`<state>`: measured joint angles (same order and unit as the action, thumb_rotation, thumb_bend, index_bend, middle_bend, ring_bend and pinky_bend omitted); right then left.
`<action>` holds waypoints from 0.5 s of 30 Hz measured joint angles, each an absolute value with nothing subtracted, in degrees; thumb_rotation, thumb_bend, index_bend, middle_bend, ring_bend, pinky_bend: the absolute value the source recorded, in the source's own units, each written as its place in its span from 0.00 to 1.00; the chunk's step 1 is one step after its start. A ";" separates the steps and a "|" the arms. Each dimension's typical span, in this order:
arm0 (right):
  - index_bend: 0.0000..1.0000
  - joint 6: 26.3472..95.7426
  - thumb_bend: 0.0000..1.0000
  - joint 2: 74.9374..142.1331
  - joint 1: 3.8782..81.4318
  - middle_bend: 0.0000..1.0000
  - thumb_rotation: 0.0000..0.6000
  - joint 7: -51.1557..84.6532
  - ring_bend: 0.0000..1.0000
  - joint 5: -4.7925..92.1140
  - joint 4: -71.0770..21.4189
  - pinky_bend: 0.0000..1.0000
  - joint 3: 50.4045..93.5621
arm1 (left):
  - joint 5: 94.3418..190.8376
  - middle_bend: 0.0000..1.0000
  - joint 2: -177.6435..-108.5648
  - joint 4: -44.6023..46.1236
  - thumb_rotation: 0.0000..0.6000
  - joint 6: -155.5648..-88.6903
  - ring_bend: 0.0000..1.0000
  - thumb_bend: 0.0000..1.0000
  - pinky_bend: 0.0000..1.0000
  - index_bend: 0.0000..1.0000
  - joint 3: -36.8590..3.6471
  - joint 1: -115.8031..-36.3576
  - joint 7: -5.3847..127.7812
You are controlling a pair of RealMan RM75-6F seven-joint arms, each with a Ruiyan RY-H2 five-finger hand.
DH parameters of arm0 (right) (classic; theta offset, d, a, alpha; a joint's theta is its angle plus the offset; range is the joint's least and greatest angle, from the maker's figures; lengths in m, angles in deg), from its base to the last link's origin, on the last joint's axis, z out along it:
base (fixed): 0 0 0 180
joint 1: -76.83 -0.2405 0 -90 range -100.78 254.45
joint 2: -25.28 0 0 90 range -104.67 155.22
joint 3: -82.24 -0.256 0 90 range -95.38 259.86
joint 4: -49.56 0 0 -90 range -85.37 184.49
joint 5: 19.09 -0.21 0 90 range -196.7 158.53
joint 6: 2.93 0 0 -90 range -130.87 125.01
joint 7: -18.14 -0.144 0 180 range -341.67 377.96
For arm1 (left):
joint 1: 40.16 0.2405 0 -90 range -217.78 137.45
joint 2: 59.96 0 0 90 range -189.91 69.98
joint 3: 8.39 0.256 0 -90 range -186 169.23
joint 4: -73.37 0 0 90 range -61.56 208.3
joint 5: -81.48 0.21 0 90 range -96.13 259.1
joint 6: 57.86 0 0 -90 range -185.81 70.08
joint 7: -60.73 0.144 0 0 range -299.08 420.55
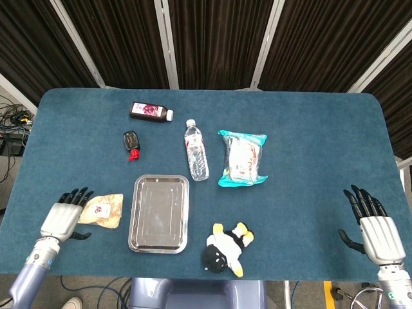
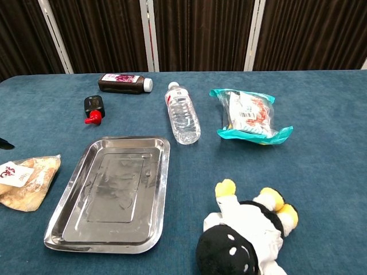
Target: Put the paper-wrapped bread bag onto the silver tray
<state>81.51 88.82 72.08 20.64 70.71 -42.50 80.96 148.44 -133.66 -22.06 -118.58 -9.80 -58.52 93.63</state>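
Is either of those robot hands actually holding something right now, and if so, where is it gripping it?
Nothing is held. The left hand is open beside the bread bag, which lies flat on the table; the right hand is open at the right edge.

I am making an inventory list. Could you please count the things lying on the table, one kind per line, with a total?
Bottles: 2, a dark juice bottle and a clear water bottle
Food bags: 2, a paper-wrapped bread bag and a teal snack bag
Silver tray: 1
Plush penguin: 1
Small black and red item: 1
Total: 7

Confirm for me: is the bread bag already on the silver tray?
No. The bread bag lies on the table left of the silver tray.
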 measured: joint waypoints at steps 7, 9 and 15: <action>0.00 81.57 0.30 88.63 72.16 0.00 1.00 20.20 0.00 70.58 -42.59 0.14 80.91 | 147.80 0.54 -139.37 -18.86 1.00 -120.36 0.48 0.30 0.59 0.54 -10.36 -60.04 95.84; 0.00 81.62 0.30 88.58 72.20 0.00 1.00 20.06 0.00 70.48 -42.53 0.14 80.86 | 148.83 0.65 -140.10 -18.35 1.00 -121.89 0.58 0.33 0.67 0.63 -10.26 -60.01 95.98; 0.00 81.93 0.30 88.48 72.35 0.00 1.00 19.71 0.00 70.42 -42.61 0.14 80.76 | 150.59 0.70 -137.51 -21.44 1.00 -124.33 0.62 0.34 0.70 0.67 -9.79 -59.65 96.37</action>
<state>81.93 88.48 72.35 19.71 70.42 -42.61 80.76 150.59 -137.51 -21.44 -124.33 -9.79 -59.65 96.37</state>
